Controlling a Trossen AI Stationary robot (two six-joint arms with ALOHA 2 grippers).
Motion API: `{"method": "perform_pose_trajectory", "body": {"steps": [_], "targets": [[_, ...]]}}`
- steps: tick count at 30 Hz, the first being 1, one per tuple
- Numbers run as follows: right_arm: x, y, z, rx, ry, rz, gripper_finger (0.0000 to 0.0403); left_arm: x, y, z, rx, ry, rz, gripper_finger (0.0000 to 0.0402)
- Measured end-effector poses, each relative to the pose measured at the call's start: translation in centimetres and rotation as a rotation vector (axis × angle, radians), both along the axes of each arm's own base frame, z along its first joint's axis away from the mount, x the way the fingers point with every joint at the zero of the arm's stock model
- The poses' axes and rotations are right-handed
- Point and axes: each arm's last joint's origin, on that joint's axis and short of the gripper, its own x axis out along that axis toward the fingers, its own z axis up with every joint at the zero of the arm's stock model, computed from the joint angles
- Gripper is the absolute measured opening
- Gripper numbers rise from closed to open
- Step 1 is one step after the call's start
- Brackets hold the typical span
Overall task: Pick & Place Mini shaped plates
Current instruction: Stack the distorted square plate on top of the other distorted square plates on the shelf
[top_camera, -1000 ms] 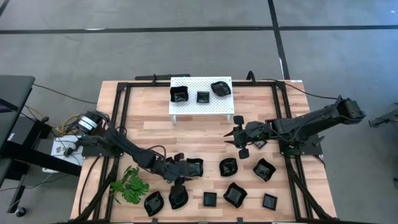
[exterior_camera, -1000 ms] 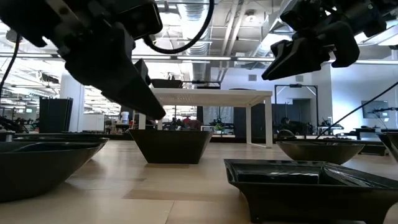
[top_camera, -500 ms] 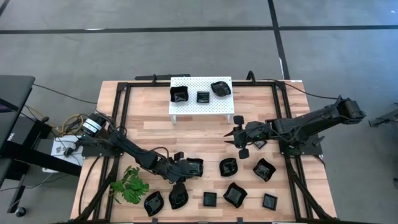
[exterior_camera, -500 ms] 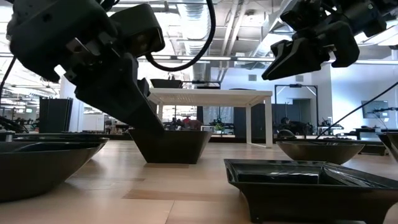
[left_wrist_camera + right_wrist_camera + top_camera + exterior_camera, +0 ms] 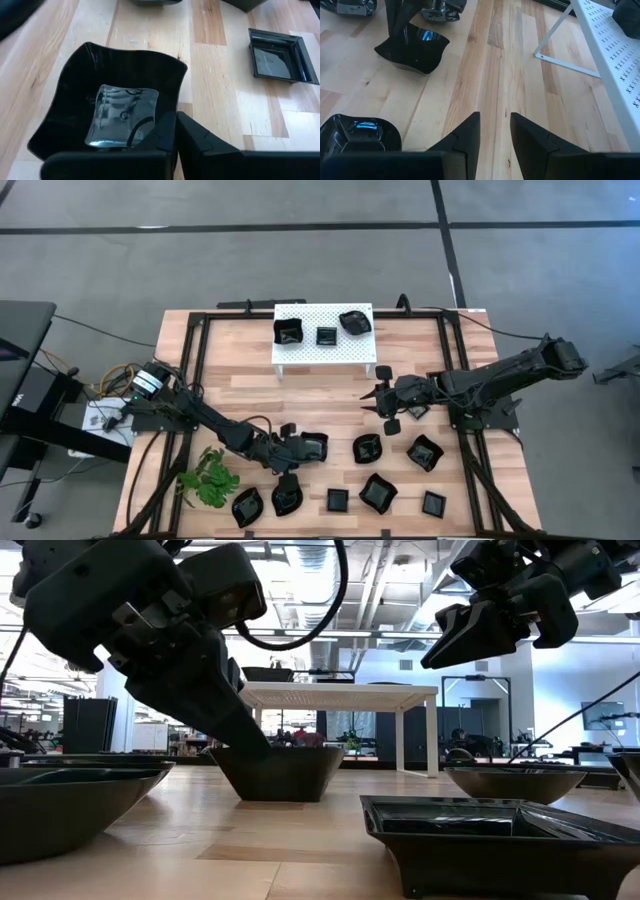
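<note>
Left tool (image 5: 172,145) clamped on upright square plate's (image 5: 107,107) rim

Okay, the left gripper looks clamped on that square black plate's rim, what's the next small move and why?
Probably lift straight up. The left gripper is shut on the square plate rim, and the plate still sits on the table, so clearing the wood comes first.

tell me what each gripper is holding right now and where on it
The left gripper is shut on the rim of a square black dish, at its near edge. The right gripper hangs open above the table, holding nothing.
</note>
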Motion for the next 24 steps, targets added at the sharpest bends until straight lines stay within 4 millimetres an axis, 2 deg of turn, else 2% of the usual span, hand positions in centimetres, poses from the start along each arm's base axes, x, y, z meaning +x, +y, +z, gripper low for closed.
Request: {"method": "perform_pose_trajectory", "body": {"steps": [3, 5, 9, 12, 18, 24], "targets": [[0.0, 0.0, 0.0, -0.002, 0.0, 0.001, 0.0102, 0.3, -0.1, 0.5, 0.045, -0.025, -0.013, 0.0009], [0.0, 0.0, 0.0, -0.006, 0.0, 0.004, 0.0102, 0.6, -0.2, 1.7, 0.083, -0.066, -0.033, 0.0007], [0.0, 0.0, 0.1, -0.008, -0.004, 0.005, 0.0102, 0.6, 0.1, 5.3, 0.213, -0.187, -0.054, 0.0007], [0.0, 0.0, 0.0, -0.008, -0.003, 0.005, 0.0102, 0.0, 1.1, 8.6, 0.335, -0.265, -0.054, 0.0006], [0.0, 0.0, 0.1, -0.007, -0.005, 0.005, 0.0102, -1.6, 6.0, 14.2, 0.538, -0.334, 0.06, 0.0007], [0.0, 0.0, 0.1, -0.007, -0.004, 0.005, 0.0102, -3.1, 12.1, 17.1, 0.646, -0.305, 0.128, 0.0008]]}}
